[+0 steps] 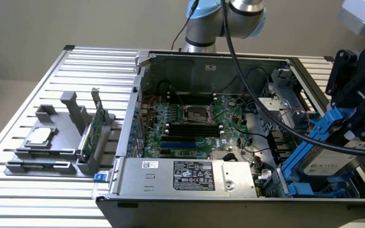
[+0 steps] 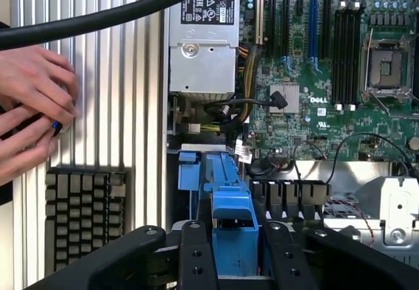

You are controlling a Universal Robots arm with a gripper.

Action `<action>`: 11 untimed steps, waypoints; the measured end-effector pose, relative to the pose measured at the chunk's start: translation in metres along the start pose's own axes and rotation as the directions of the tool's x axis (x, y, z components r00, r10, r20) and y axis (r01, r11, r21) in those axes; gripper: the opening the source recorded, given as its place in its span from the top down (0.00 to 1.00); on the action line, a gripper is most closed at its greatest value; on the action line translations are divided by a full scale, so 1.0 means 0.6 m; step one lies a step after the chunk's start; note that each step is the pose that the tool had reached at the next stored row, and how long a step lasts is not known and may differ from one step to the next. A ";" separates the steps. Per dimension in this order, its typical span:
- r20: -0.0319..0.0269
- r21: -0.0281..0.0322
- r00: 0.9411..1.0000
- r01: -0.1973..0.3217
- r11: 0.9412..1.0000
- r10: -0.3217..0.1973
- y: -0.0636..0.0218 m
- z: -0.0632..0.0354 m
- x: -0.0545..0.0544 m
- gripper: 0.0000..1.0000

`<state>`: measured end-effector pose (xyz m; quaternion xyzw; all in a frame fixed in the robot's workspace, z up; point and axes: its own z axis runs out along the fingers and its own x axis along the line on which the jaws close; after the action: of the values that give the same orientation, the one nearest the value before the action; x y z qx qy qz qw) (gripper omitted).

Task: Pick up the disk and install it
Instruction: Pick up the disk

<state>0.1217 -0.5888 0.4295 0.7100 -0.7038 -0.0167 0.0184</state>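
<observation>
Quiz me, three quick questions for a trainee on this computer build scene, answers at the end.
1. True or false: the tool grips the disk.
2. Where does the green card stand? A) in the grey holder beside the case; B) in a motherboard slot; C) on the power supply.
3. Fill in: the disk is tilted at the case's end on the exterior view's ____.
Key: 1 true; 2 A; 3 right.
</observation>
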 end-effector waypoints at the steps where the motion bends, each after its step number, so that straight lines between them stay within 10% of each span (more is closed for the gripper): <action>1: 0.000 0.000 1.000 0.000 1.000 0.000 0.000 0.001 0.000 0.67; 11: 0.000 0.000 1.000 -0.002 1.000 0.002 0.000 0.005 0.002 0.67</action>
<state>0.1216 -0.5898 0.4266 0.7093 -0.7045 -0.0168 0.0183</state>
